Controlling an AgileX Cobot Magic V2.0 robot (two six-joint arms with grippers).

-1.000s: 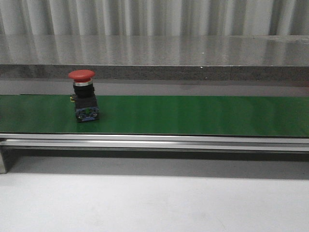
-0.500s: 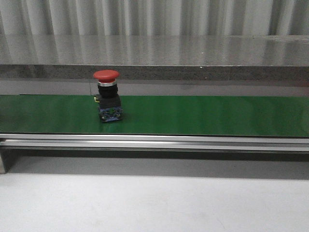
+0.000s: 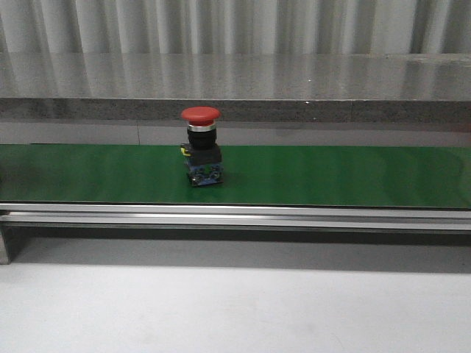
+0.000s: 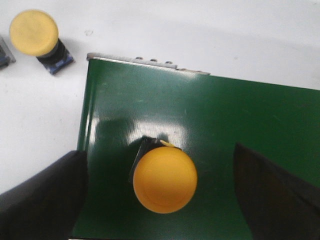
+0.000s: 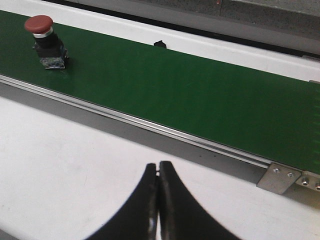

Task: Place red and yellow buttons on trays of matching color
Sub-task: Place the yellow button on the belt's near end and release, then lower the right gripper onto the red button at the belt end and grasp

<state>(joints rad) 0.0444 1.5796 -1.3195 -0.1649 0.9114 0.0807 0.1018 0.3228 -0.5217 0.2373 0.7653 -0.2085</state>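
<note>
The red button [image 3: 202,145] stands upright on the green belt [image 3: 331,175], now left of centre in the front view, having travelled rightward from the frame's left. The right hand [image 5: 159,176] is clenched empty over the tabletop [image 5: 60,150]. The left hand [image 4: 160,200] hangs released, straddling a yellow button [image 4: 165,179] at the belt's end.

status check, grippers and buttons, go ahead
Left gripper open, straddling a yellow button on the green belt. Right gripper shut, empty. Red button upright on belt. No trays visible.
</note>
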